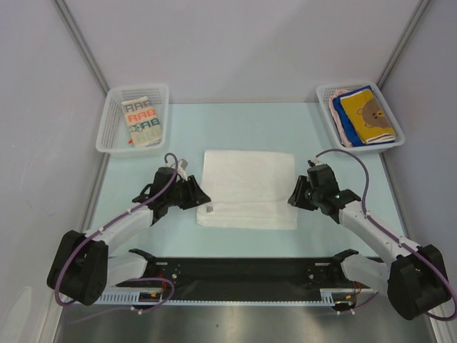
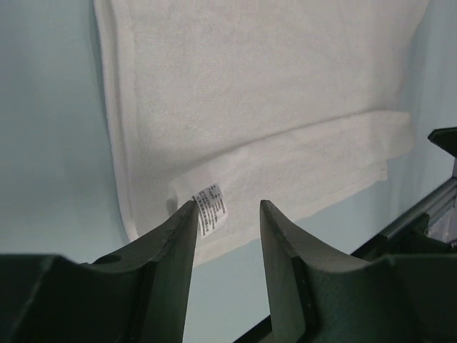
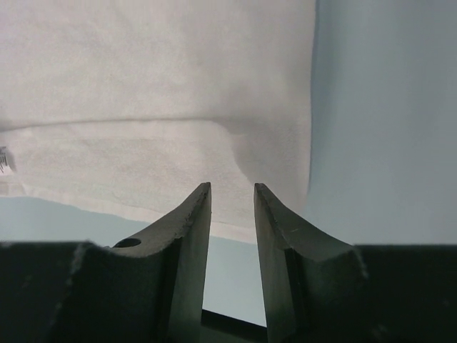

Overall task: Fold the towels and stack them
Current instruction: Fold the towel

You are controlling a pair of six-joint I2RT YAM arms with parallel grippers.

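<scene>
A plain white towel (image 1: pixel 248 187) lies flat mid-table, its near strip folded over, with a small printed label (image 2: pixel 210 208) at its near left corner. My left gripper (image 1: pixel 201 196) hangs open just off that corner with nothing between its fingers (image 2: pixel 187 221). My right gripper (image 1: pixel 293 196) is open by the towel's near right edge (image 3: pixel 271 153), also empty. A cream lettered towel (image 1: pixel 142 121) lies in the left basket. A yellow bear towel (image 1: pixel 368 113) tops a stack over blue and pinkish cloths in the right basket.
A white mesh basket (image 1: pixel 114 121) stands at the back left and another (image 1: pixel 395 121) at the back right. Grey walls close in both sides. A black rail (image 1: pixel 243 271) runs along the near edge between the arm bases.
</scene>
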